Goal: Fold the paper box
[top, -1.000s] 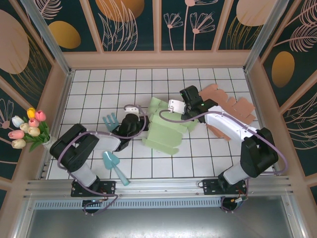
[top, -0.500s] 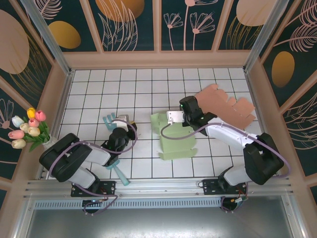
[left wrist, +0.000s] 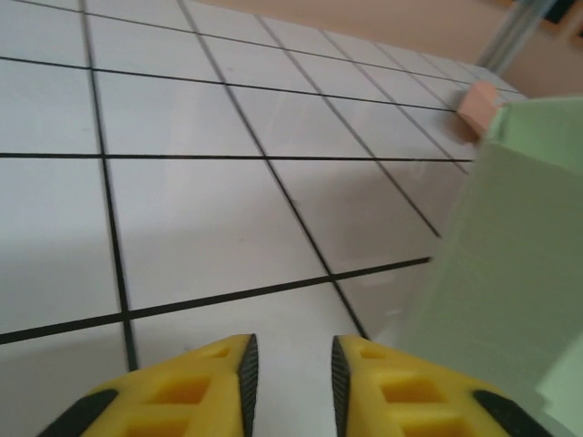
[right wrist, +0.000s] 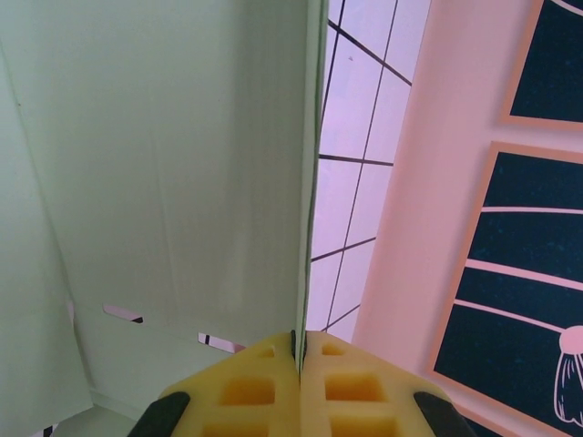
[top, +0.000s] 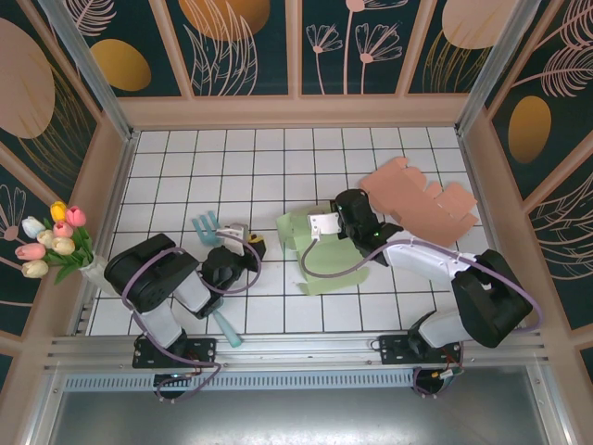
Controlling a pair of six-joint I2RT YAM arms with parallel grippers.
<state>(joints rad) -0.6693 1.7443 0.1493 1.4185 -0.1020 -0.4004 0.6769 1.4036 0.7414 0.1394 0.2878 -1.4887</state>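
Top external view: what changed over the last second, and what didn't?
The left gripper drew back from the left edge of the green paper box toward its own base and now sits apart from it, empty. The right gripper stays pinched on a box panel, and the box looks more compact. The blue fork and tulips stayed put.

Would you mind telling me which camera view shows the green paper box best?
Top external: most of the green paper box is visible. Right wrist shows one panel pinched in the right claw; left wrist, a panel at right.
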